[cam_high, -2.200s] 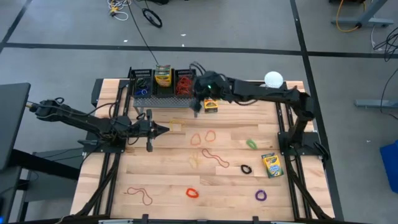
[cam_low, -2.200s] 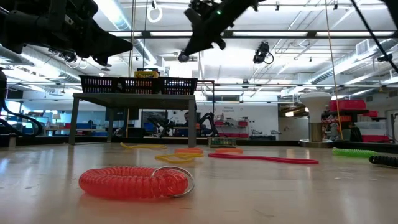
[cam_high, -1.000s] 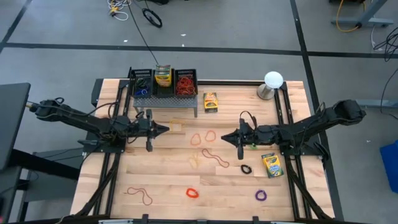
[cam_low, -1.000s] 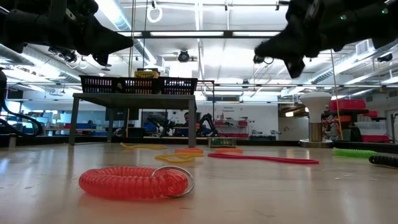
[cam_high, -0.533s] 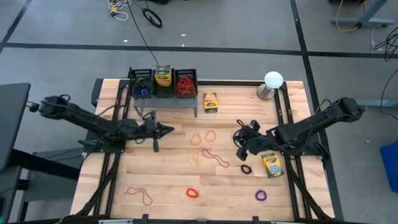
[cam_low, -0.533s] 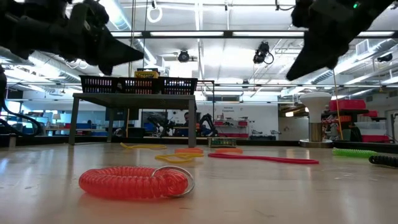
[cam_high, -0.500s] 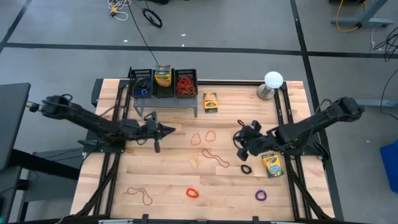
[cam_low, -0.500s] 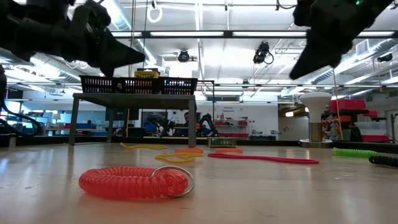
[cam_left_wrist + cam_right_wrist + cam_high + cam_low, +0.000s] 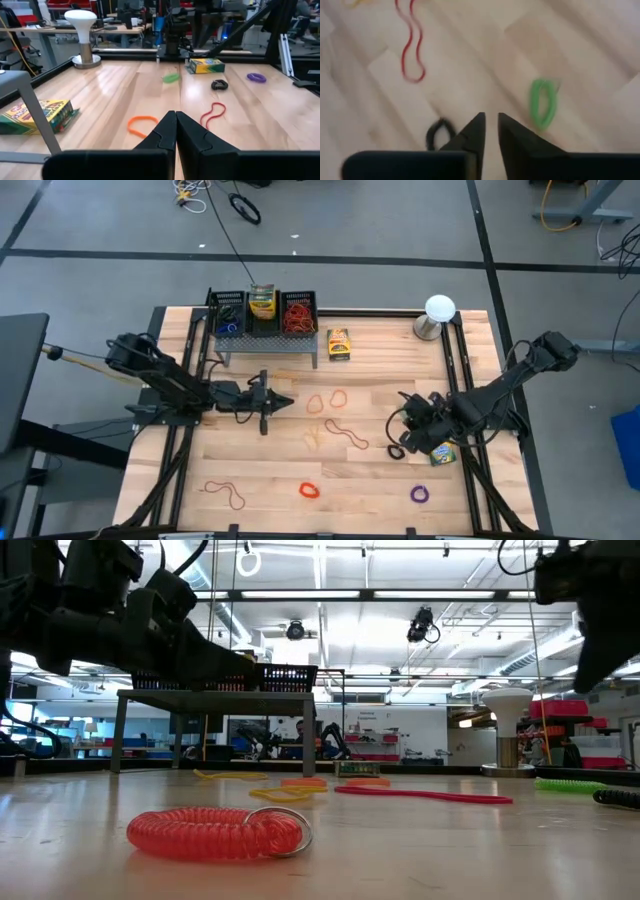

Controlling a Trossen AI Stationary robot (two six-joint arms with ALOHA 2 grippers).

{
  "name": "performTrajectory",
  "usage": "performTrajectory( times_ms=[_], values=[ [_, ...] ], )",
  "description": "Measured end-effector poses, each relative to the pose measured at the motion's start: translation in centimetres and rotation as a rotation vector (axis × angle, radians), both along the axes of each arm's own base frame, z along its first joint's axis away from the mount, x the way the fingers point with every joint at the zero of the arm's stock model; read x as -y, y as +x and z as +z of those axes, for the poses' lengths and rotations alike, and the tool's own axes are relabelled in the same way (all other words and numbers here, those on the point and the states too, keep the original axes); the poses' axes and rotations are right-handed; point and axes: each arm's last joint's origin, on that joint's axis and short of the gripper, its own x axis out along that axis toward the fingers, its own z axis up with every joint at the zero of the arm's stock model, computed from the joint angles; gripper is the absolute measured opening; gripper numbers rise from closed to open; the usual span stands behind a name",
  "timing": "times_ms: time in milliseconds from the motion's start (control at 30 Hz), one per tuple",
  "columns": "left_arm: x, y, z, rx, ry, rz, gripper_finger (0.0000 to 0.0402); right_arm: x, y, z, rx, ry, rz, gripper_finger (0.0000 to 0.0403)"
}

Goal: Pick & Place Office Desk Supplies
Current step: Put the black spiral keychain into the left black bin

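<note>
Rubber bands lie loose on the wooden table: orange loops [image 9: 338, 395], a long red one [image 9: 345, 433], a black one [image 9: 397, 451], a purple one [image 9: 419, 494] and a red coil [image 9: 215, 832]. One crayon box [image 9: 339, 345] lies flat by the rack; another [image 9: 441, 453] is partly under my right arm. My left gripper [image 9: 287, 401] is shut and empty, pointing level toward the table's right, short of an orange loop [image 9: 141, 122]. My right gripper [image 9: 490, 120] slants down, fingertips a narrow gap apart, above bare wood between the black band [image 9: 440, 131] and a green band [image 9: 543, 102].
A metal rack with black baskets [image 9: 262, 315] at the far edge holds a crayon box, red bands and dark bands. A white ball on a metal base [image 9: 438, 310] stands at the far right. There is bare wood along the near edge, between the bands.
My left gripper has gone down and toward the table's right, still shut and level. My right gripper has drawn back toward the near right and tipped to slant more steeply down over the black and green bands. No band or box has moved.
</note>
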Motion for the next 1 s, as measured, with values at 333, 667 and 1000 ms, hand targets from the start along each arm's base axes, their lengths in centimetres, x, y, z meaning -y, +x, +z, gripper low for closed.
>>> performTrajectory(
  times_ms=[333, 667, 1000],
  values=[
    [0.0, 0.0, -0.1, -0.005, -0.004, 0.0, 0.001, -2.8, 0.9, -2.6, -0.117, 0.081, 0.076, 0.0114],
    [0.0, 0.0, -0.1, -0.004, -0.004, 0.0, 0.0011, -4.8, 3.1, -4.5, -0.255, 0.033, 0.105, 0.0136],
    [0.0, 0.0, -0.2, -0.011, 0.007, -0.001, 0.0011, -4.5, 3.6, -6.1, -0.248, 0.095, -0.045, 0.0183]
  ],
)
